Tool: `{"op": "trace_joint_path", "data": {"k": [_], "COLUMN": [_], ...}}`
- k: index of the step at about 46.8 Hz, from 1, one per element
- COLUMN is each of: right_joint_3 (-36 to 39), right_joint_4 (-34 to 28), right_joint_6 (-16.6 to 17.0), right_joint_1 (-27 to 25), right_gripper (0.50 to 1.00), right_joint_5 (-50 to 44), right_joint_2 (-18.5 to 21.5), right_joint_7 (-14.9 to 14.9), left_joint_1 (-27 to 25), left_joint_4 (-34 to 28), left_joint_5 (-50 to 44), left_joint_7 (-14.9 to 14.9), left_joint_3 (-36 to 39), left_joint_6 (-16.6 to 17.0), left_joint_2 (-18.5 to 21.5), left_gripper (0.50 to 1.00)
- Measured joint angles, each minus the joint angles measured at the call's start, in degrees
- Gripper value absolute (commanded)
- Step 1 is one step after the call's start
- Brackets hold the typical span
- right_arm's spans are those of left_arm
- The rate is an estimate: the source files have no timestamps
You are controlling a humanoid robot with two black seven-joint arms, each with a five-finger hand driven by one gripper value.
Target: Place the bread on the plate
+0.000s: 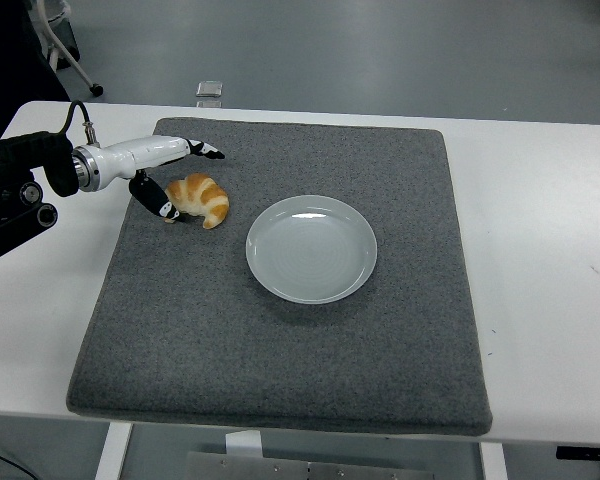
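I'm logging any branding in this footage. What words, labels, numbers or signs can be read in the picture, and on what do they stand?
None can be read.
The croissant, the plate, the grey mat and the white table carry no print.
The left hand shows no legible marking.
The small clear object on the floor beyond the table is too small to tell.

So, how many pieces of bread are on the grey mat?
1. The croissant lies on the mat's far left part, left of the empty plate, with the left hand around it. Nothing appears hidden.
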Motion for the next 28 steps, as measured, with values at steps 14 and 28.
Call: {"op": "trace_joint_path", "data": {"k": [14,28], "right_joint_3": [0.0,0.0], "right_joint_4": [0.0,0.0], "right_joint_6": [0.0,0.0], "right_joint_1": [0.0,0.0], "right_gripper": [0.930,0.930], "right_joint_5": [0.0,0.0], "right_joint_2": [0.0,0.0], "right_joint_7": [0.0,0.0], "left_joint_1": [0.2,0.2], "left_joint_4": [2.0,3.1], "left_joint_5": [-0.3,-0.4], "left_joint_7": [1.7,2.7], "left_joint_3": [0.0,0.1], "left_joint_6": [0.0,-0.1], "left_joint_2": [-2.4,-4.0], "left_gripper": [0.919,0.868]}}
